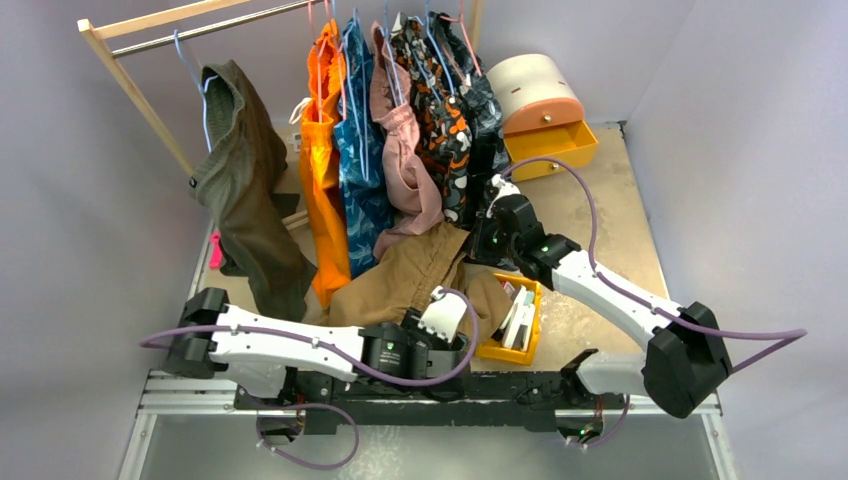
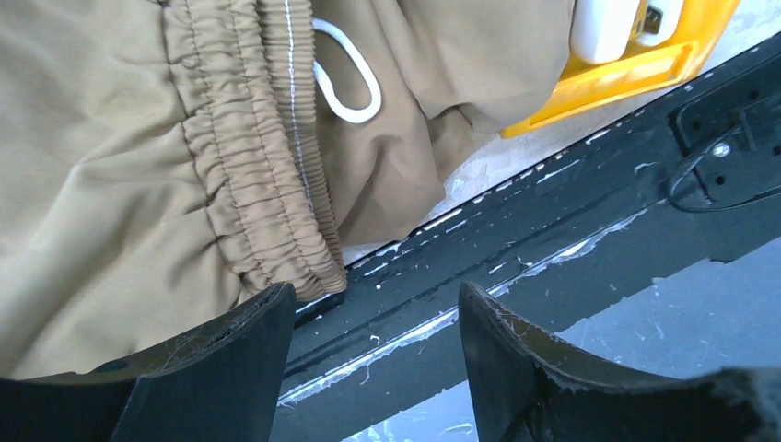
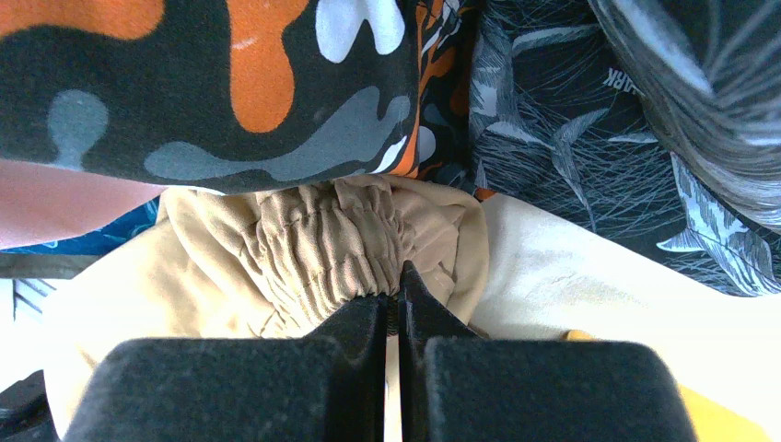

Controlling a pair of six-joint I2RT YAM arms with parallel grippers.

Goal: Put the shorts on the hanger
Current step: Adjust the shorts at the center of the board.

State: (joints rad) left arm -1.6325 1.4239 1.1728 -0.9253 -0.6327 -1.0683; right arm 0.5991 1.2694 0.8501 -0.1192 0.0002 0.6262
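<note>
The tan shorts [image 1: 410, 275] lie crumpled on the table below the hanging clothes. My right gripper [image 1: 490, 235] is shut on the gathered waistband [image 3: 313, 244] at the shorts' far end; in the right wrist view the jaws [image 3: 399, 276] pinch the cloth. My left gripper [image 1: 445, 335] is open and empty at the near end. In the left wrist view [image 2: 376, 293] its left finger is beside the waistband's end [image 2: 249, 166], above the dark table-edge rail. The white drawstring [image 2: 355, 83] loops on the cloth. Light-blue hangers [image 1: 190, 60] on the rail carry other garments; no free one shows.
A wooden rack [image 1: 130, 80] holds an olive garment [image 1: 245, 190], orange shorts [image 1: 322, 150] and several patterned pieces [image 1: 440, 110]. A yellow bin [image 1: 510, 345] sits beside the shorts, also in the left wrist view [image 2: 626, 69]. A yellow drawer box [image 1: 550, 145] stands at the back right.
</note>
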